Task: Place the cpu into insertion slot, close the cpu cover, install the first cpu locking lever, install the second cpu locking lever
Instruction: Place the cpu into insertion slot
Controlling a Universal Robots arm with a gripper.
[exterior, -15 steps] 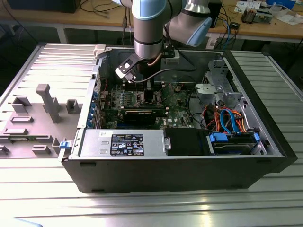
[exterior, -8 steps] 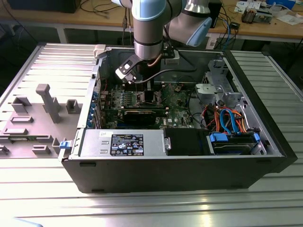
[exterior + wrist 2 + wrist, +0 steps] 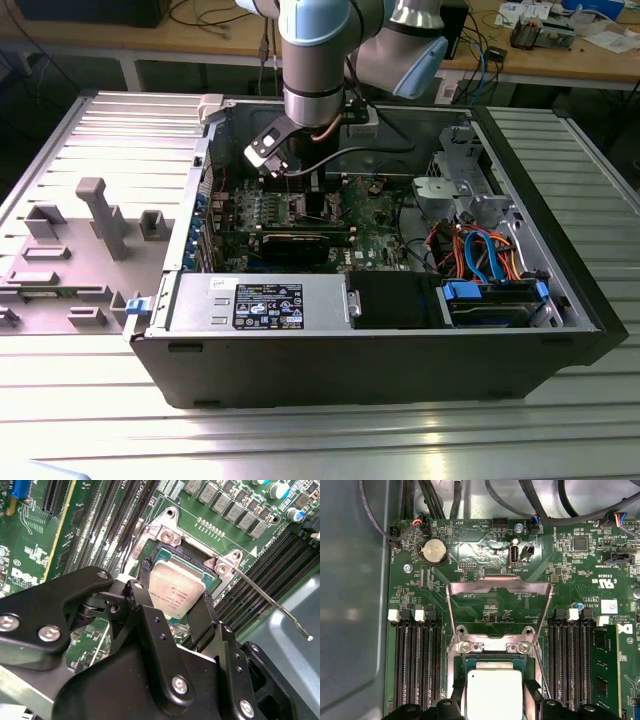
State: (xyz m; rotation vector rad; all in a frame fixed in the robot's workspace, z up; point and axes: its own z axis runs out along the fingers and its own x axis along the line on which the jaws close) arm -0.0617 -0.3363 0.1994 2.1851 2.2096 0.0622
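The end effector (image 3: pixel 494 696) is closed on the cpu (image 3: pixel 176 592), with a finger against each of two opposite edges, and holds it right at the slot (image 3: pixel 492 646). In both wrist views the chip lies inside the slot's rim, but I cannot tell whether it is fully down. The cover (image 3: pixel 485 580) is swung open, back from the slot on its hinge side. A thin lever (image 3: pixel 272 602) sticks out at a slant from one corner of the slot.

The main risk, as I judge it, is a skewed seat. If the chip goes down tilted or turned off its keys, the contacts under it could bend. The fingers reach down beside the slot's rim, so a sideways shift could scrape the rim or drag the chip. The lever is near one finger and might snag it.

Room is tight. Memory slots (image 3: pixel 417 665) flank the slot on two sides, and the case (image 3: pixel 350 370) walls it all round. Straight up from the slot looks free.
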